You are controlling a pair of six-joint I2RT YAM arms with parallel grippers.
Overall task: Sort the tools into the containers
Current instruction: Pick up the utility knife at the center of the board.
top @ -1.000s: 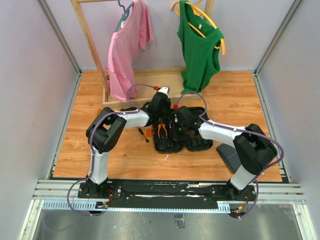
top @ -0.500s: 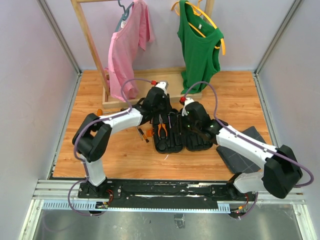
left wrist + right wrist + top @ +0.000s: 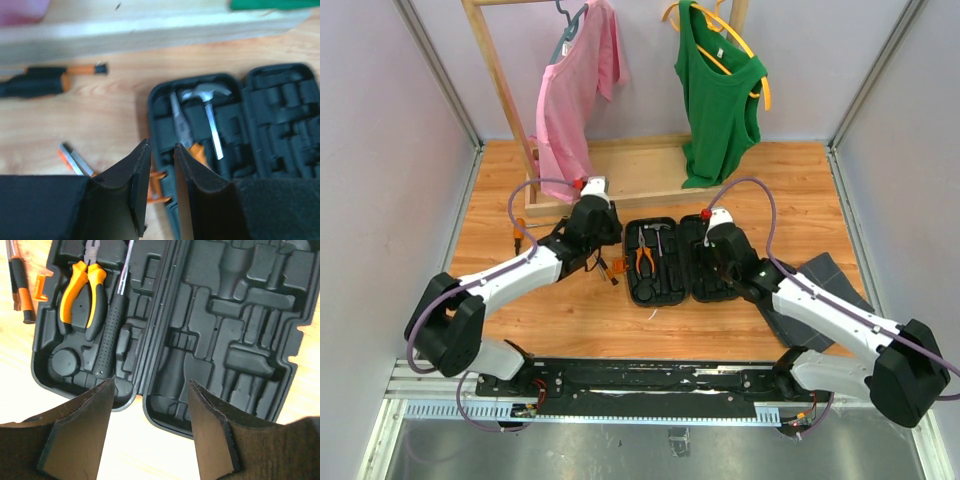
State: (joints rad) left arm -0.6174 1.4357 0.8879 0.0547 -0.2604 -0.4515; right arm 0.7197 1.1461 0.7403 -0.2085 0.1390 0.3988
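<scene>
The black tool case [image 3: 672, 262] lies open on the wooden floor. Its left half holds orange-handled pliers [image 3: 643, 258] and a hammer [image 3: 658, 240]; both also show in the right wrist view, the pliers [image 3: 82, 290] beside the hammer [image 3: 111, 325]. The right half [image 3: 240, 325] is bare moulded slots. My left gripper [image 3: 605, 243] hangs by the case's left edge, jaws a narrow gap apart and empty [image 3: 160, 145]. My right gripper [image 3: 722, 262] is wide open and empty above the case's near edge [image 3: 150, 382]. A black-and-orange screwdriver [image 3: 45, 82] lies far left.
Small orange-handled tools [image 3: 607, 268] lie on the floor just left of the case. A dark grey flat tray [image 3: 812, 292] lies to the right. A wooden clothes rack base [image 3: 620, 170] with a pink shirt and a green top stands behind.
The left arm has drawn back from over the case to the left; the right one has moved slightly right, still over the case. The case's contents now show.
</scene>
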